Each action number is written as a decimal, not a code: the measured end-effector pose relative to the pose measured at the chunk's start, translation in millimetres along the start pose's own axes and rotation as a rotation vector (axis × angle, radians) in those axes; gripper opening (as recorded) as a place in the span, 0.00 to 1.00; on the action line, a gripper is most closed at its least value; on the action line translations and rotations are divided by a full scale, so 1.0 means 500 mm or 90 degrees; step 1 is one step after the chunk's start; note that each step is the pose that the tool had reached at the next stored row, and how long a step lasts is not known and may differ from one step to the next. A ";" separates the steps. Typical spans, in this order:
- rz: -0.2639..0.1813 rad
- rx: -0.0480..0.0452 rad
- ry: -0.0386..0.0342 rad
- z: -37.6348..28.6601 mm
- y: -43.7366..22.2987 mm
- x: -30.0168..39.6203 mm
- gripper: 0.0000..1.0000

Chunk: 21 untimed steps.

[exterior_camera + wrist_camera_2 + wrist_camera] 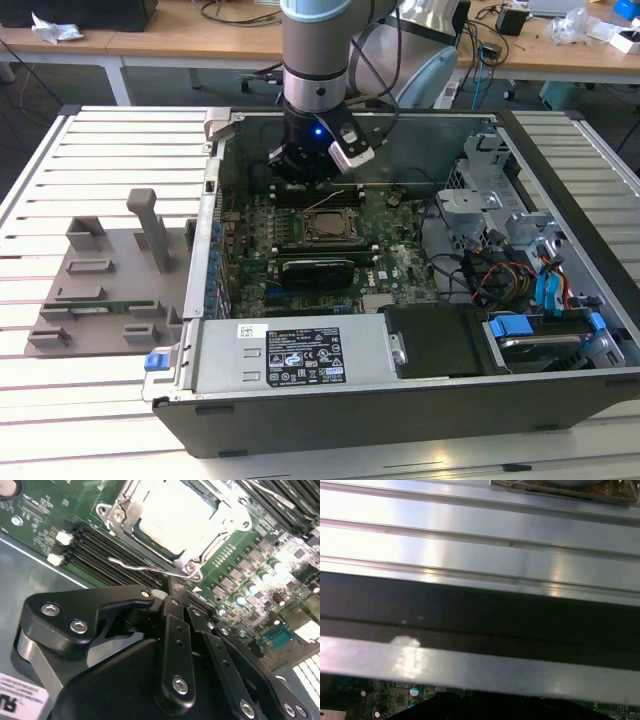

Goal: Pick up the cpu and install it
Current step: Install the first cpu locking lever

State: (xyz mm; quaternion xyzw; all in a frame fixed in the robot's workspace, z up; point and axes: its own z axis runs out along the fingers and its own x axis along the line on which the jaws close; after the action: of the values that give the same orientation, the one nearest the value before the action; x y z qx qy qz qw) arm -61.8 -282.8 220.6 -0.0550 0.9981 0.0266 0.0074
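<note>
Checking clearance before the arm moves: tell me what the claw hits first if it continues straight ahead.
Probably the thin wire latch lever beside the socket holding the cpu; depth is hard to judge.

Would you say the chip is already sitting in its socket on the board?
Yes: in the second wrist view the silvery chip lies flat inside the metal socket frame on the green board, beyond the gripper.
</note>
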 end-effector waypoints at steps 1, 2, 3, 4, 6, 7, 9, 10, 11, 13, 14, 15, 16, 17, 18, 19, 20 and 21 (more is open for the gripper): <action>0.000 0.0000 0.0007 0.002 -0.001 -0.008 0.11; 0.000 -0.0001 0.0008 0.003 -0.001 -0.010 0.11; 0.000 -0.0001 0.0010 0.004 -0.002 -0.013 0.11; 0.000 -0.0001 0.0012 0.005 -0.002 -0.015 0.11; 0.000 -0.0002 0.0016 0.009 -0.003 -0.019 0.11; 0.000 -0.0002 0.0020 0.012 -0.003 -0.022 0.11; 0.000 -0.0002 0.0023 0.015 -0.004 -0.025 0.11; 0.000 -0.0003 0.0030 0.019 -0.006 -0.038 0.11; 0.000 -0.0004 0.0042 0.025 -0.008 -0.055 0.11; 0.000 -0.0005 0.0050 0.030 -0.010 -0.068 0.11; 0.000 -0.0005 0.0052 0.030 -0.011 -0.070 0.11; 0.000 -0.0004 0.0052 0.031 -0.012 -0.071 0.11; 0.000 -0.0005 0.0051 0.031 -0.013 -0.071 0.11; 0.000 -0.0007 0.0051 0.031 -0.015 -0.072 0.11; 0.000 -0.0006 0.0051 0.032 -0.017 -0.073 0.11; 0.000 -0.0006 0.0052 0.032 -0.018 -0.074 0.11; 0.000 -0.0007 0.0052 0.033 -0.019 -0.075 0.11; 0.000 -0.0005 0.0053 0.033 -0.019 -0.076 0.11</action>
State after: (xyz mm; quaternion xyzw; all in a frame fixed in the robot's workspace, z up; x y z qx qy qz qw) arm -23.0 -287.2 204.0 -0.0549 0.9981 0.0267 0.0032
